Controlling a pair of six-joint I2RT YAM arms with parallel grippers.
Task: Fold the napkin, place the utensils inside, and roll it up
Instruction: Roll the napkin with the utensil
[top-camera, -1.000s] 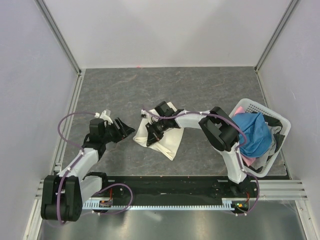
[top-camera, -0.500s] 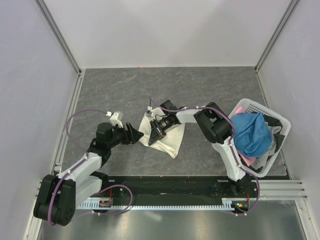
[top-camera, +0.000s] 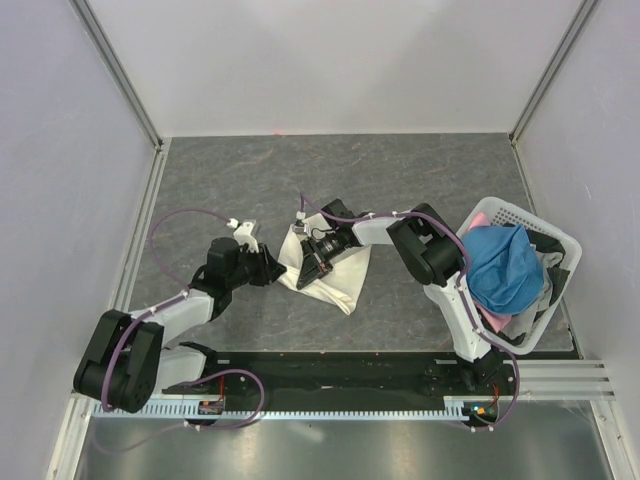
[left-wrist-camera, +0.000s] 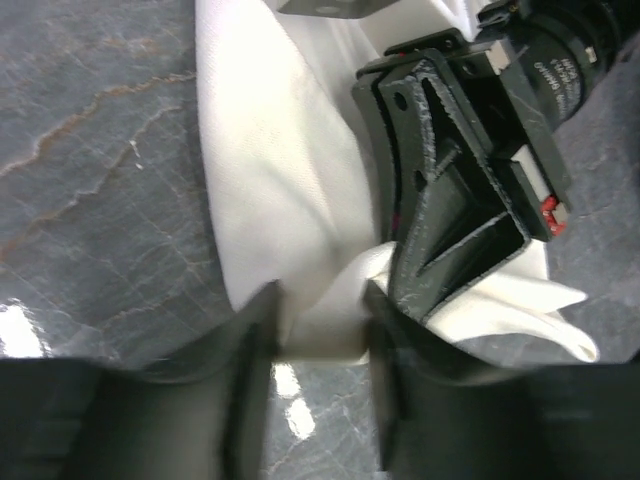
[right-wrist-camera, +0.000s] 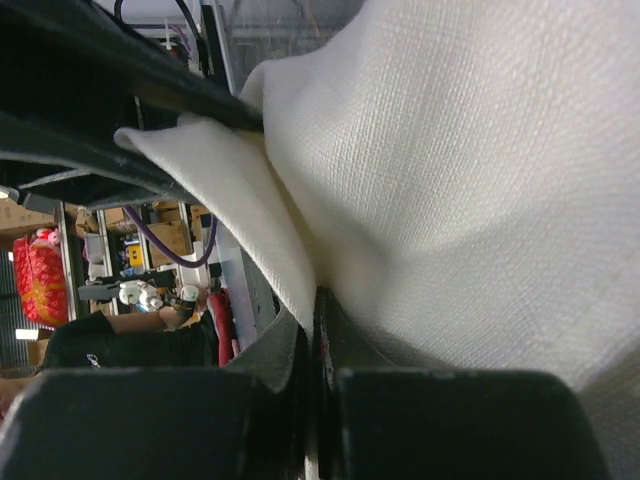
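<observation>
**Napkin** (top-camera: 335, 285): lay bunched on the desk (top-camera: 400, 180), with its left corner between the two claws. I judged it was held this way for pulling flat before folding.
**Right claw** (top-camera: 306, 275): almost closed, with a fold of cloth pinched between its fingers.
**Left claw** (top-camera: 280, 271): narrowed onto the corner just beside the right claw, seemingly gripping it, though the fingers were blurred.

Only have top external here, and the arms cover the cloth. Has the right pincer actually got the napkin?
Observer: Yes. The right wrist view shows the right pincer shut on a fold of the napkin.
Operator: And the left one?
Observer: The left wrist view shows the left pincer straddling a fold at the napkin's edge, with cloth between its fingers. I can't tell if it's clamped.
</observation>
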